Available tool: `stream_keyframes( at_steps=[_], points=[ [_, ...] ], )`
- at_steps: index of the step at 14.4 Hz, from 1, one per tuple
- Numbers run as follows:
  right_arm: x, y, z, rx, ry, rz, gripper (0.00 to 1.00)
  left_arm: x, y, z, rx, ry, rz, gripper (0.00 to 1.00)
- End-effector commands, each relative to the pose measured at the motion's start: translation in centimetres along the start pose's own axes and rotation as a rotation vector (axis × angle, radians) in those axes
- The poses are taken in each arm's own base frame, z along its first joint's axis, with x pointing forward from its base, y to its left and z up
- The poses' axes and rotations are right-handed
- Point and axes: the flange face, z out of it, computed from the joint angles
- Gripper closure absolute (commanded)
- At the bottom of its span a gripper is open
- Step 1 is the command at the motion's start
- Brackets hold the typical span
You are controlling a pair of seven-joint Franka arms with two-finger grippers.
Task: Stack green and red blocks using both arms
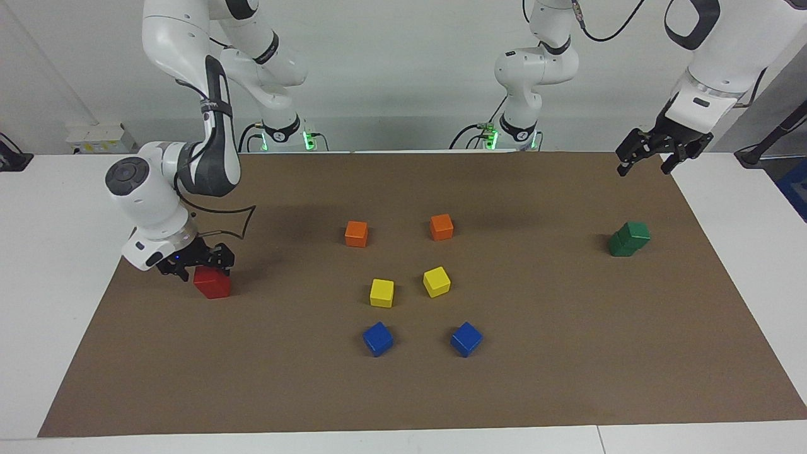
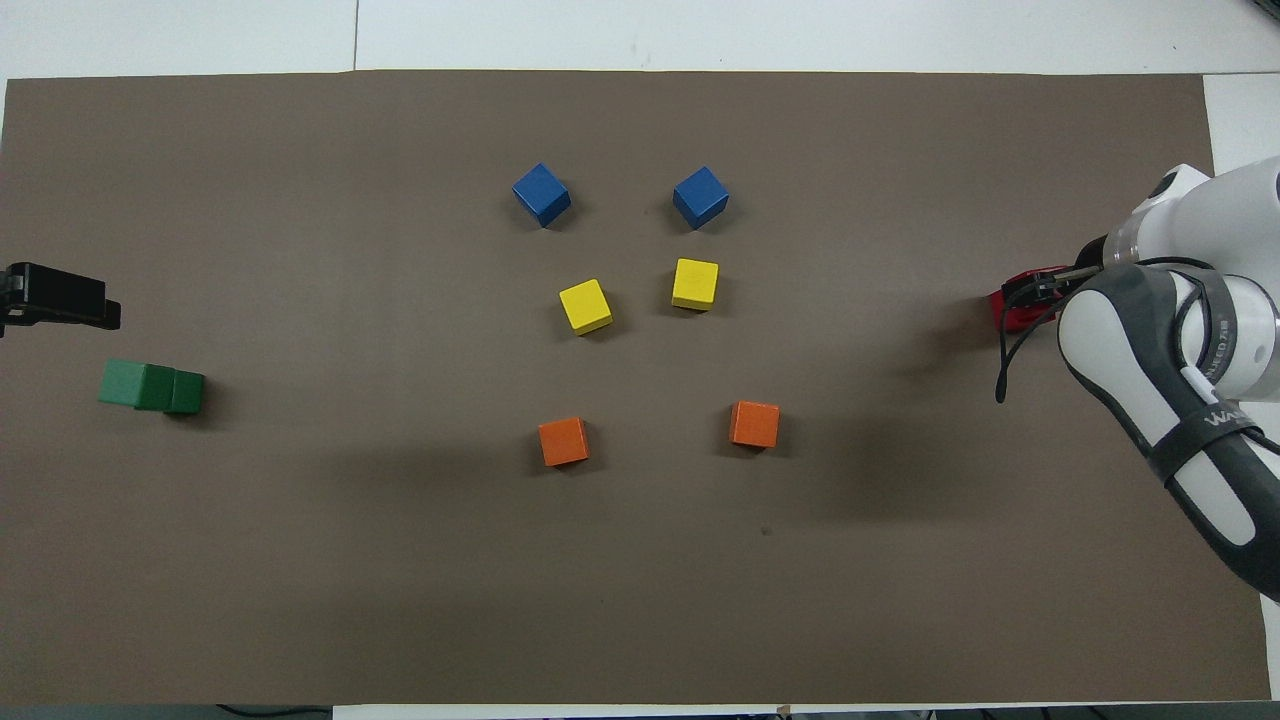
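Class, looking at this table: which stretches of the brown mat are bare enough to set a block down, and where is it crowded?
Bare: between the orange cubes and the green stack; between the red stack and the yellow cubes. Crowded: the middle cluster including the blue cubes.

My right white jointed arm bent low, its black two-finger gripper (image 1: 195, 265) pointing down, fingers parted, my left white arm raised, black gripper (image 1: 652, 153) hanging in the air, fingers spread

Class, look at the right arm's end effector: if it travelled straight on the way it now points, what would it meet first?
Probably the red stack: the right end effector points down just above its top block. The overhead view hides the gap.
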Motion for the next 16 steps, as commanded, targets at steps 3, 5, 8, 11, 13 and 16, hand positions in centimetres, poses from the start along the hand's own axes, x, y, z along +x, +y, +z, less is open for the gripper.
stream_keyframes(
  at_steps=[3,5,8,11,13,16],
  points=[
    [-0.8,-0.6,-4.0,-0.005,0.006,0.017,0.0,0.5,-0.3,-0.8,0.013,0.028,-0.021,0.0],
    [-2.1,-1.3,-7.8,0.004,-0.003,0.022,0.0,0.5,-0.3,-0.8,0.013,0.029,-0.021,0.0],
    [-4.0,-3.0,-13.7,0.008,-0.035,0.003,0.0,0.4,-0.5,-0.9,0.014,0.03,-0.022,0.0],
    [-5.2,-4.3,-18.0,0.018,-0.057,0.008,0.0,0.3,-0.8,-1.1,0.017,0.033,-0.028,0.0],
    [-5.3,-4.6,-20.5,0.02,-0.084,0.017,0.0,0.3,-1.0,-1.1,0.025,0.028,-0.03,0.0],
    [-6.6,-5.8,-22.8,0.026,-0.142,0.001,0.0,0.2,-1.0,-1.0,0.025,0.022,-0.03,0.0]
  ],
)
